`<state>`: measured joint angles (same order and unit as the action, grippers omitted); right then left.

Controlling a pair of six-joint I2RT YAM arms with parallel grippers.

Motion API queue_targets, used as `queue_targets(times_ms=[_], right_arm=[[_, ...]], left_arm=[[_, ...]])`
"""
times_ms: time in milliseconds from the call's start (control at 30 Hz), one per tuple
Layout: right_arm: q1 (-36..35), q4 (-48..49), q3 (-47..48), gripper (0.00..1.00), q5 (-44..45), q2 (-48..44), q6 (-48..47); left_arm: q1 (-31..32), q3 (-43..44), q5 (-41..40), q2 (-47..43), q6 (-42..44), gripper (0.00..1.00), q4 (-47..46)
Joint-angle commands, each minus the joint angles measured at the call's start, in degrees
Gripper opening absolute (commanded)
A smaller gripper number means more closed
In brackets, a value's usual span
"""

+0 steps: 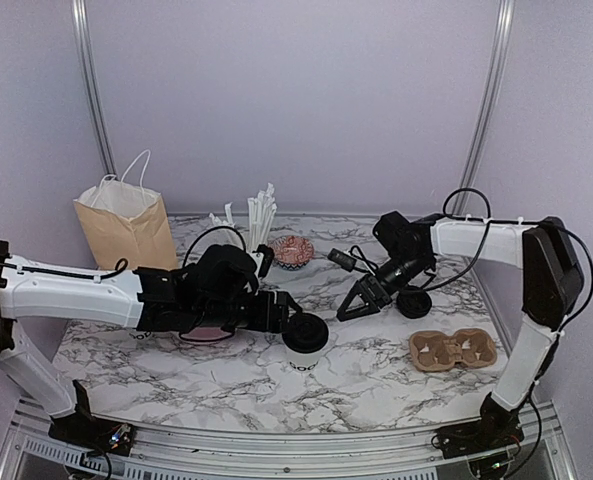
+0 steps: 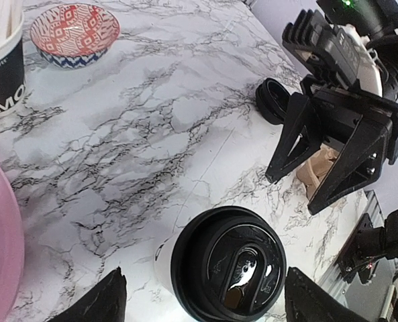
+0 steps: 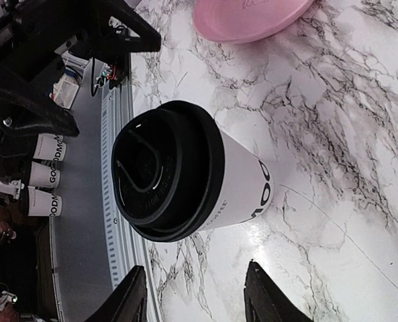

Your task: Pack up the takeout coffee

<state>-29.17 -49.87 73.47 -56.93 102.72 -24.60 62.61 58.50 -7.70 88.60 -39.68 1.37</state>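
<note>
Packing seems about to begin: on the table [image 1: 176, 370], bag [image 1: 126, 228] back left, carrier [image 1: 453, 350] front right, the left gripper [image 1: 290, 321] straddles the cup [image 1: 304, 352] — fingers wide, not touching — and the right gripper [image 1: 351, 312] hangs beside it, fingers apart, empty. Next: a firm, upright grasp.

The takeout coffee cup [image 3: 242, 178] carries bold black letters on its white side. In the right wrist view only "OO" shows, and the top view shows about the same. The black cup [image 2: 1, 77] of straws reads "OMO" in white, cut off by the frame edge, with a small "COFFEE" above it. Three white cups [image 3: 45, 176] at that view's left edge read "GOODM". Raised lettering on the pink plate [image 3: 252, 17] is illegible.
</note>
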Motion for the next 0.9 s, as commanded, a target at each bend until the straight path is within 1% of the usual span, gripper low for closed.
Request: queue_targets(times_ms=[0, 100, 133, 167, 200, 233, 300, 400, 467, 633, 867], right_arm=[[-1.8, 0.2, -1.1, 0.49, 2.2, -1.4, -1.2], [-4.1, 0.2, -1.6, 0.5, 2.7, -1.3, -1.2], [-4.9, 0.1, -1.7, 0.5, 3.3, -1.1, -1.4], [-5.8, -0.1, -1.7, 0.5, 3.4, -0.8, -1.4], [-6.0, -0.4, -1.5, 0.5, 2.6, -0.4, -1.5], [-6.1, -0.9, -1.3, 0.5, 1.8, 0.4, -1.5], [-6.1, -1.0, -0.2, 0.47, 2.9, 1.4, -0.9], [-6.0, -0.9, 1.2, 0.45, 4.2, 2.6, -0.2], [-5.9, -0.9, 2.0, 0.42, 4.5, 3.5, 0.0], [-4.9, -1.8, 5.5, 0.39, 3.8, 6.9, 0.0], [-3.1, -2.3, 9.9, 0.37, 3.5, 10.7, 0.9]], left_arm=[[-2.0, 1.8, -2.8, -1.9, 3.9, 0.78, 5.8], [-4.4, 2.1, 2.4, -1.6, 5.5, 0.71, 5.2], [-5.0, 2.3, 4.3, -1.5, 6.5, 0.67, 4.6], [-5.3, 2.5, 6.4, -1.2, 7.6, 0.59, 3.8], [-5.6, 3.1, 8.2, -0.7, 8.5, 0.56, 3.6], [-5.8, 3.8, 10.6, 0.2, 9.1, 0.56, 3.9], [-5.8, 5.1, 13.1, 2.0, 9.7, 0.6, 4.3], [-5.8, 5.3, 14.7, 3.8, 8.4, 0.68, 4.1], [-5.7, 4.9, 14.9, 4.4, 8.0, 0.69, 4.1], [-5.2, 3.2, 15.1, 4.2, 7.1, 0.7, 3.7], [-3.5, 0.9, 15.1, 2.2, 4.5, 0.66, 3.7]])
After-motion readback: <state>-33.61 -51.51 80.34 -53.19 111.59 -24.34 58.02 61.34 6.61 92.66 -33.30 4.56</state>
